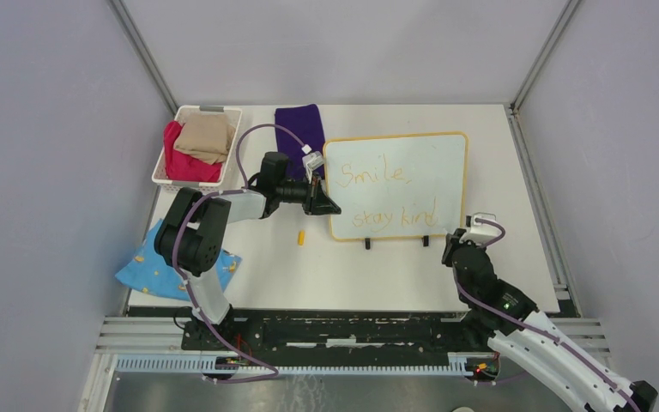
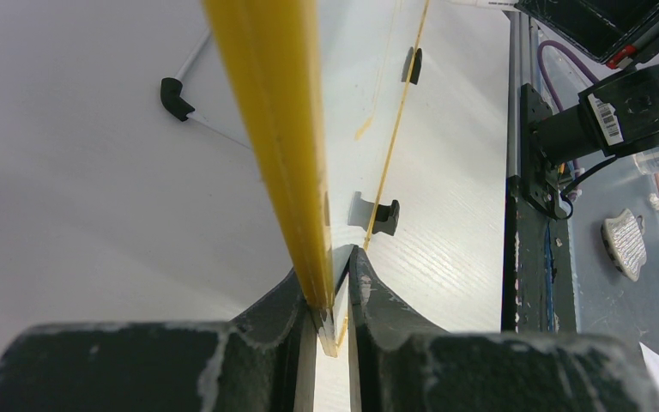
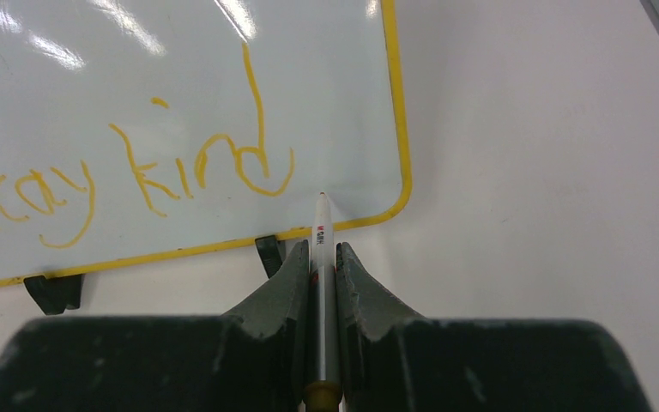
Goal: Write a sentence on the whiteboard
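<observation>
Whiteboard [image 1: 433, 172] sits center-right on the table [image 1: 352, 279], long side across, yellow-orange frame, rounded corners, two black feet [image 1: 366, 243] along the near edge. Surface is glossy w/ light glare. Sentence [image 1: 376, 177] is in thin orange-yellow hand, two lines, "Smile," above "stay kind"; strokes faint but legible, last "d" ends just short of the lower right corner. Edges: left edge is taken up by left gripper [image 2: 335, 283], jaws clamped on the frame w/ the board edge running straight out between them. Near right corner is occupied by right gripper [image 3: 319, 257], clenched on a slim white and grey marker [image 3: 320, 227]; the tip lies over the white just inside the corner frame, right of the "d". Contact w/ the surface cannot be told. Open room: bare table right of the board out to the table edge, and a bare strip btwn the feet and the arm bases. Left arm is elbow-up, forearm reaching right and level to the board. Right arm is low, stretched fwd and left from its base. Small yellow cap [image 1: 301, 238] lies near the board's near left corner. Purple cloth [image 1: 299, 127] lies just beyond the far left corner. Basket [image 1: 165, 176] w/ red and tan cloths is far left; blue cloth [image 1: 142, 270] is by the left arm.
</observation>
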Robot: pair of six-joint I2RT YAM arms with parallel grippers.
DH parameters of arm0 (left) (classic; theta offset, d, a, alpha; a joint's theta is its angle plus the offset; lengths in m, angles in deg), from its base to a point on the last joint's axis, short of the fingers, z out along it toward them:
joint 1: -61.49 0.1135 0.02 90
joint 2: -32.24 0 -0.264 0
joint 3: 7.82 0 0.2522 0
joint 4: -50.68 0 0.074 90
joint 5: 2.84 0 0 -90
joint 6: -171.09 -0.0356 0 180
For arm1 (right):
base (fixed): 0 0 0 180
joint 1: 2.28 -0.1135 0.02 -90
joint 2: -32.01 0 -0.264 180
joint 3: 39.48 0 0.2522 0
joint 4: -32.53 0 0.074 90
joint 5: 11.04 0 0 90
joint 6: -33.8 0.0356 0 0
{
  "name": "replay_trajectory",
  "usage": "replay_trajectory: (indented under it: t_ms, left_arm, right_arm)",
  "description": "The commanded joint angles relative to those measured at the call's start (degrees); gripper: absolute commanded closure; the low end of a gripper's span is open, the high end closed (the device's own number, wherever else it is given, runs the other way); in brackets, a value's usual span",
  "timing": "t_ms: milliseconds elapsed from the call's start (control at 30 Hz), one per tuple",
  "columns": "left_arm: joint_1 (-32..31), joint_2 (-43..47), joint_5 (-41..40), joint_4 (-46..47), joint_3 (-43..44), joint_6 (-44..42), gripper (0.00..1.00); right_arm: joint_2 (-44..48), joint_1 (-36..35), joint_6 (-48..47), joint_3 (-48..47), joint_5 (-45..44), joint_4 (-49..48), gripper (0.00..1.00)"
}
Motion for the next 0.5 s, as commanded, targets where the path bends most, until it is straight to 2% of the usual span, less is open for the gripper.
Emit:
replay_trajectory:
  t_ms: [0,467]
  left_arm:
    - [-2.7,-5.1,-15.0,-10.1,-2.6,-8.1,0.98]
    - [-2.8,-5.1,-14.9,-10.3,-2.5,-8.2,0.98]
  right_arm:
    - [0.5,0.2,-0.1,0.0,-0.9,-4.3,1.00]
    - [0.2,0.1,-1.9,0.9,-2.5,-7.0,1.00]
